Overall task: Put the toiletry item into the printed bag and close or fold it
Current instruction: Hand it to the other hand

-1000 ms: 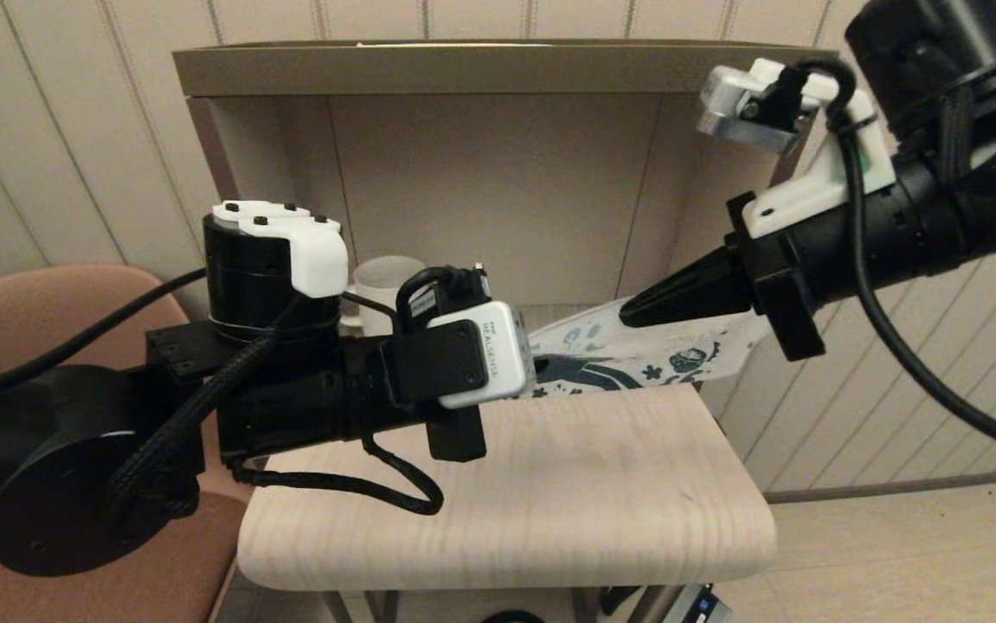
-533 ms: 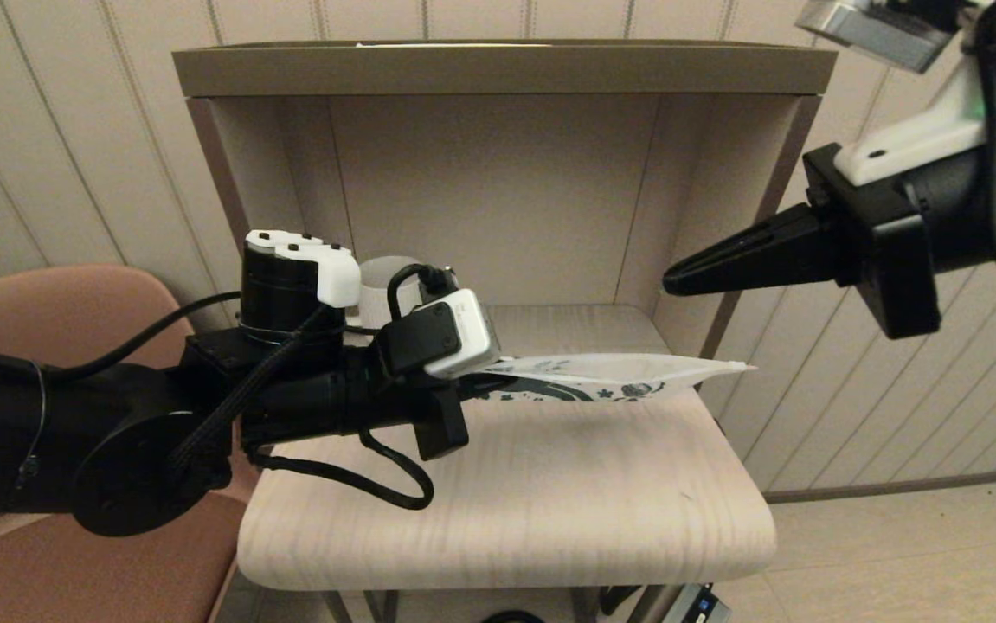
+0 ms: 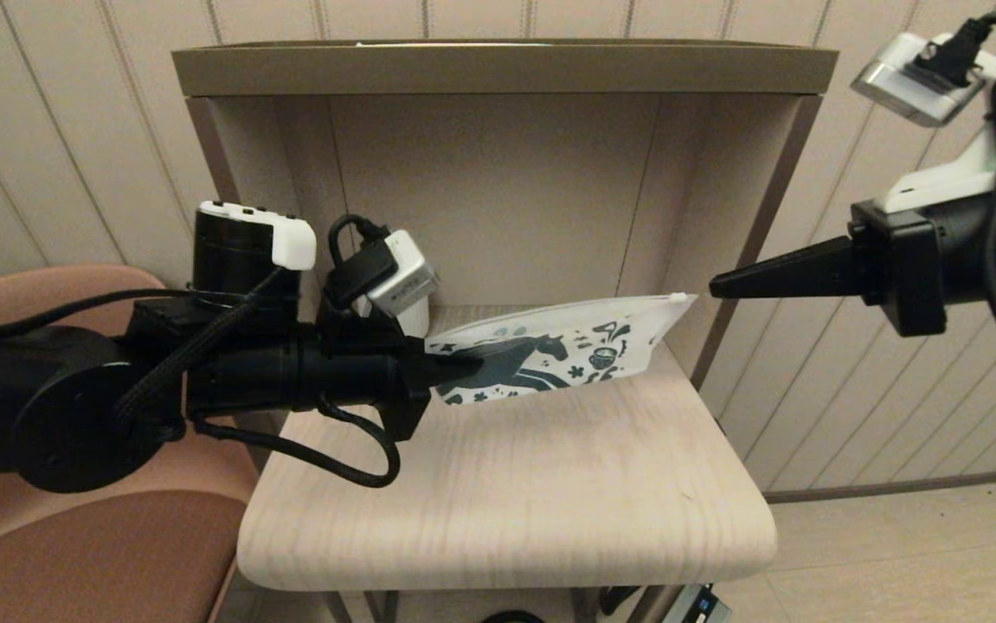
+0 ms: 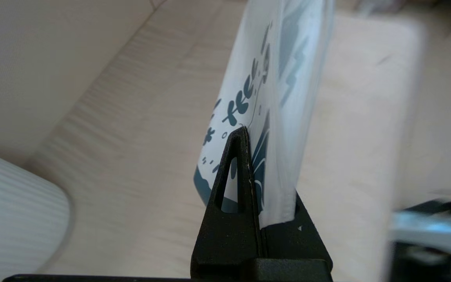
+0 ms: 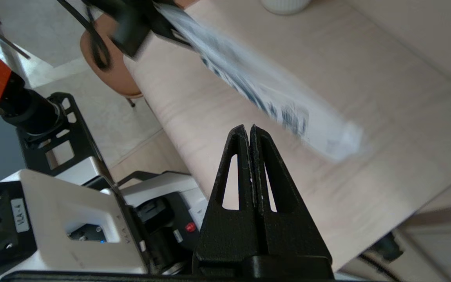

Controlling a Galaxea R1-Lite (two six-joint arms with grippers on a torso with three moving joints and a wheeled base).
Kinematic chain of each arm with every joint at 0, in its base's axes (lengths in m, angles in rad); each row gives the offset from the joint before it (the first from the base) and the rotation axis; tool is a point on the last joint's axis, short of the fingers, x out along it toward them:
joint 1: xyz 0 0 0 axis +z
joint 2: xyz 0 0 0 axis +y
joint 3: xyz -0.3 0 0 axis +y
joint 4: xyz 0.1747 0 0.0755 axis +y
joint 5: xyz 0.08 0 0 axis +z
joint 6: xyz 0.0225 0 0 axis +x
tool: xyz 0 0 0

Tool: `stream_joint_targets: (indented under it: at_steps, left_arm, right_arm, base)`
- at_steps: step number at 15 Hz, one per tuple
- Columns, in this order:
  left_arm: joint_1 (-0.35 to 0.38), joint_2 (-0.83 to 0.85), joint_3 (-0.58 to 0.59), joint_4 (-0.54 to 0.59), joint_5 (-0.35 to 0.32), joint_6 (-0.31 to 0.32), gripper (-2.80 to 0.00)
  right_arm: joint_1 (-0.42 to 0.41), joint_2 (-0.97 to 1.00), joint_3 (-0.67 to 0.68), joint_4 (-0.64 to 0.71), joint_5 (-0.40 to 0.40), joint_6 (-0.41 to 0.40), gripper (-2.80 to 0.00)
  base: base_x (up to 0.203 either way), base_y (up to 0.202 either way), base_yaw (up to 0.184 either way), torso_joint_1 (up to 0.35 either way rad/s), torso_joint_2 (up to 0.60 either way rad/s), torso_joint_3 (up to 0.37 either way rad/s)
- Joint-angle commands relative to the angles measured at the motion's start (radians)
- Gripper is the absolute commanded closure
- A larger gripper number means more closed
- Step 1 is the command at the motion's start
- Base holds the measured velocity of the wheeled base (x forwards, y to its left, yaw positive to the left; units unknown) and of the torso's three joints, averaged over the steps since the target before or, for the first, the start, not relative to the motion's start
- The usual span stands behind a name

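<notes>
The printed bag [image 3: 567,346], white with a dark teal horse, stands on its long edge above the shelf board, its zip edge on top. My left gripper [image 3: 463,368] is shut on the bag's left end. In the left wrist view the bag [image 4: 280,98] rises from between the pinching jaws of the left gripper [image 4: 256,141]. My right gripper [image 3: 714,285] hangs shut and empty just right of the bag's top right corner, apart from it. The right wrist view shows the right gripper [image 5: 250,128] short of the blurred bag [image 5: 272,98]. The toiletry item is out of view.
A white ribbed mug [image 4: 13,219] stands at the back left of the shelf board [image 3: 506,502], behind my left wrist. The unit's right side wall [image 3: 748,225] rises close to my right gripper, and its top board [image 3: 498,69] lies overhead. A brown chair [image 3: 73,554] sits to the left.
The left gripper has turned the bag from lying edge-on to standing upright with its print showing, and pulled back left. The right gripper has drawn away from the bag to the right.
</notes>
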Motion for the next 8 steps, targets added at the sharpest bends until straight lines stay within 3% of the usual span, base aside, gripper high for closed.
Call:
stream_joint_targets:
  at_steps: [1, 3, 4, 5, 6, 8]
  left_arm:
    - [0.026, -0.024, -0.021, 0.002, -0.010, -0.010, 0.00]
    - [0.043, -0.023, -0.058, 0.033, -0.017, -0.043, 0.00]
    - [0.047, -0.023, -0.090, 0.069, -0.052, -0.076, 0.00]
    - [0.052, -0.024, -0.119, 0.123, -0.107, -0.105, 0.00]
    - [0.055, -0.022, -0.134, 0.149, -0.133, -0.115, 0.00]
    - [0.056, -0.013, -0.140, 0.148, -0.137, -0.118, 0.00]
  right_arm:
    - [-0.027, -0.011, 0.038, -0.003, 0.007, -0.001, 0.00]
    - [-0.057, -0.023, 0.057, -0.013, 0.009, -0.001, 0.00]
    - [-0.070, -0.027, 0.074, -0.022, 0.012, -0.002, -2.80]
    - [-0.085, -0.034, 0.082, -0.033, 0.031, -0.003, -0.62]
    - [-0.104, -0.040, 0.082, -0.037, 0.062, -0.005, 0.00]
    - [-0.168, -0.049, 0.081, -0.040, 0.129, -0.017, 0.00]
  base:
    - [0.000, 0.000, 0.000, 0.000, 0.00, 0.000]
    - [0.000, 0.000, 0.000, 0.000, 0.00, 0.000]
    - [0.000, 0.000, 0.000, 0.000, 0.00, 0.000]
    - [0.000, 0.000, 0.000, 0.000, 0.00, 0.000]
    - [0.000, 0.000, 0.000, 0.000, 0.00, 0.000]
    - [0.000, 0.000, 0.000, 0.000, 0.00, 0.000]
